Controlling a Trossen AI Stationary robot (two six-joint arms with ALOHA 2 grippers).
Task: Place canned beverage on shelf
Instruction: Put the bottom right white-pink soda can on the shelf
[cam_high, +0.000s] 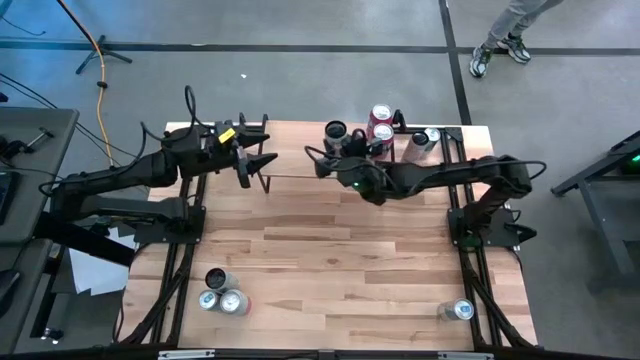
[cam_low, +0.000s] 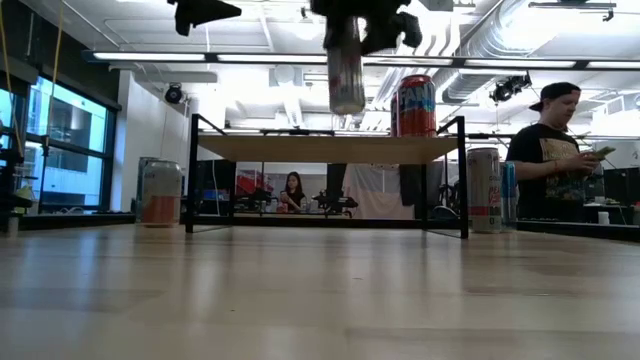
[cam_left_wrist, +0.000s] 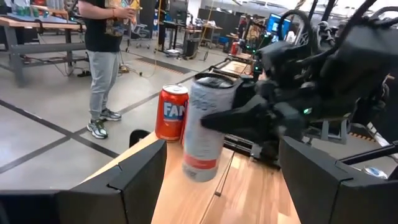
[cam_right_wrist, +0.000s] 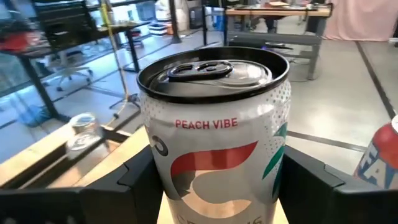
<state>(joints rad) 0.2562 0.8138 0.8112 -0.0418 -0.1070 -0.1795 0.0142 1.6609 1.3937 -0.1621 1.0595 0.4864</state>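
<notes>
silver can (cam_right_wrist: 214, 143) was pinched by right gripper (cam_high: 333, 150), held above shelf (cam_low: 330, 148) — red can (cam_low: 417, 105) was seen standing on shelf; left gripper (cam_high: 255, 165) was spread, empty.

Right gripper (cam_low: 345, 40) raised, clamped (loaded) — left gripper (cam_high: 262, 166) open.
</notes>
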